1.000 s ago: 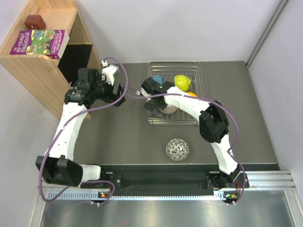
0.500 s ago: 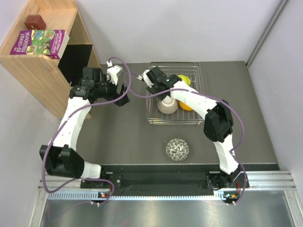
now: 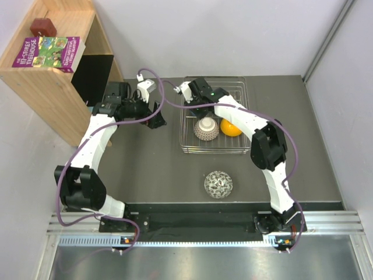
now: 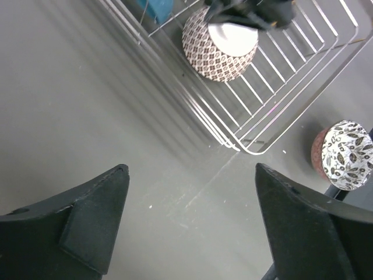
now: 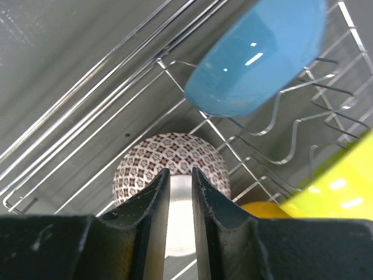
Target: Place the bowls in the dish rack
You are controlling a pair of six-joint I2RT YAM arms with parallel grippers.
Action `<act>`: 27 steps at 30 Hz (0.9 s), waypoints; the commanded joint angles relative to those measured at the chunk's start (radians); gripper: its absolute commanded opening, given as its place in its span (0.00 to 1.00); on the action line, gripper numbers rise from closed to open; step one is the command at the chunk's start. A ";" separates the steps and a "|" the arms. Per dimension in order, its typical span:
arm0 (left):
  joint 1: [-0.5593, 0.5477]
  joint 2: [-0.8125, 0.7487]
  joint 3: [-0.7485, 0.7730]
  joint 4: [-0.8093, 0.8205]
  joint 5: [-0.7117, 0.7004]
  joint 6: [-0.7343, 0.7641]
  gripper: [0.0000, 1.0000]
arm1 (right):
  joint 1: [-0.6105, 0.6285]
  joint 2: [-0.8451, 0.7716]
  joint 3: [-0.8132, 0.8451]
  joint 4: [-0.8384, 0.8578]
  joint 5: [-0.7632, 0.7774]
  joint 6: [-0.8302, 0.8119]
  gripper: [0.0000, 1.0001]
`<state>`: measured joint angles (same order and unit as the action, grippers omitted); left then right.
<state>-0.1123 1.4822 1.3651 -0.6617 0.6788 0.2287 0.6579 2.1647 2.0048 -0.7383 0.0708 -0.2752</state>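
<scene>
The dish rack stands at the table's far middle. A white bowl with brown lattice lies foot up in it, beside an orange bowl. My right gripper hovers just above the lattice bowl, shut with nothing between its fingers. In the right wrist view a blue bowl leans on the prongs and a yellow-green bowl shows at the right edge. A pinkish-red bowl with a patterned inside sits on the table in front of the rack. My left gripper hangs open over bare table, left of the rack.
A wooden shelf stands at the far left with a purple book on top. Purple cables loop from both arms over the table's far part. The right arm's links cross the rack's right side.
The lattice bowl has settled foot up in the rack. My right gripper has drawn back toward the rack's far edge and its jaws have closed. The left gripper has shifted right, toward the rack.
</scene>
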 commanded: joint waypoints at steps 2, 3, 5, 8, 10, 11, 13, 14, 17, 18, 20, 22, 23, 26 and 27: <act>-0.003 -0.022 0.000 0.095 0.054 -0.018 0.99 | -0.015 0.012 -0.014 0.050 -0.065 0.021 0.22; -0.003 -0.025 -0.006 0.103 0.053 -0.025 0.99 | -0.018 0.006 -0.023 0.050 -0.066 0.021 0.22; -0.001 -0.026 -0.009 0.109 0.051 -0.032 0.99 | -0.020 -0.014 -0.067 0.056 -0.066 0.022 0.21; -0.001 -0.031 -0.009 0.112 0.047 -0.038 0.99 | -0.023 -0.057 -0.125 0.060 -0.065 0.018 0.18; 0.000 -0.033 -0.011 0.123 0.044 -0.043 0.99 | -0.030 -0.080 -0.156 0.065 -0.065 0.018 0.18; 0.000 -0.037 -0.009 0.123 0.045 -0.045 0.99 | -0.038 -0.100 -0.187 0.066 -0.065 0.014 0.17; 0.002 -0.040 -0.008 0.126 0.044 -0.045 0.99 | -0.044 -0.118 -0.210 0.063 -0.065 0.014 0.16; 0.002 -0.042 -0.009 0.126 0.045 -0.046 0.99 | -0.052 -0.137 -0.231 0.063 -0.066 0.016 0.15; 0.003 -0.048 -0.009 0.128 0.044 -0.045 0.99 | -0.061 -0.170 -0.273 0.056 -0.095 0.024 0.15; 0.003 -0.049 -0.009 0.128 0.044 -0.046 0.99 | -0.061 -0.178 -0.282 0.050 -0.104 0.025 0.15; 0.005 -0.057 -0.012 0.126 0.045 -0.045 0.99 | -0.061 -0.207 -0.314 0.047 -0.108 0.027 0.15; 0.005 -0.063 -0.018 0.125 0.045 -0.043 0.99 | -0.061 -0.235 -0.348 0.043 -0.111 0.027 0.14; 0.005 -0.065 -0.020 0.123 0.045 -0.039 0.99 | -0.061 -0.244 -0.360 0.043 -0.109 0.025 0.14; 0.005 -0.071 -0.023 0.117 0.039 -0.034 0.99 | -0.061 -0.270 -0.405 0.043 -0.112 0.021 0.13; 0.006 -0.072 -0.024 0.114 0.033 -0.034 0.99 | -0.061 -0.273 -0.412 0.039 -0.112 0.019 0.13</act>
<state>-0.1116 1.4548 1.3518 -0.5827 0.6994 0.1856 0.5972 1.9675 1.6234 -0.6968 -0.0196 -0.2596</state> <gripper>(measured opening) 0.991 0.135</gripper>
